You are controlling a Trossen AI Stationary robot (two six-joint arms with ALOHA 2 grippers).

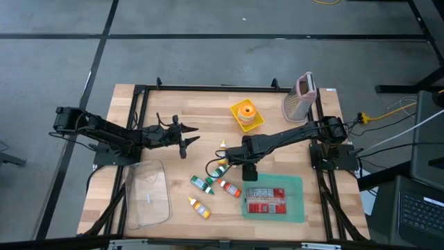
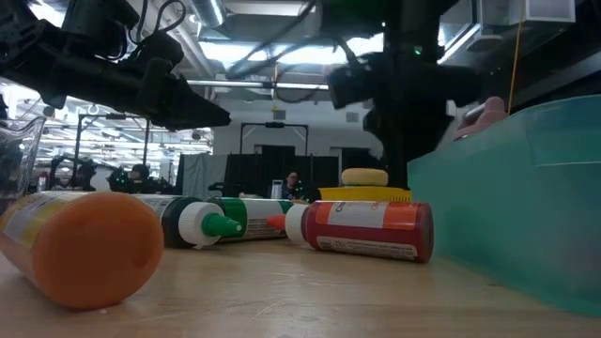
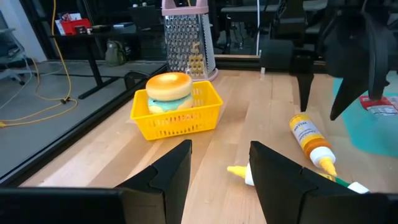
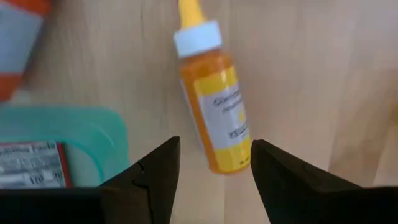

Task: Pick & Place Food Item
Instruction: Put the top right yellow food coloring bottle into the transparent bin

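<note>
A yellow sauce bottle [image 4: 214, 106] with a white cap lies on its side on the wooden table; it also shows in the left wrist view [image 3: 309, 138]. My right gripper [image 4: 214, 158] hangs above it, pointing down and open. Its fingers stand on either side of the bottle's base end without touching; from above it is near the table's middle [image 1: 250, 169]. Other sauce bottles lie close by: a green-capped one [image 1: 202, 182], a red one [image 1: 229, 188] and a yellow one [image 1: 200, 207]. My left gripper [image 1: 185, 136] waits open at the left, held level.
A teal tray [image 1: 295, 187] holding a red packet lies just near-right of the right gripper. A yellow basket [image 1: 247, 115] with a burger and a metal grater [image 1: 300, 97] stand at the far side. A clear container [image 1: 149, 194] sits near left.
</note>
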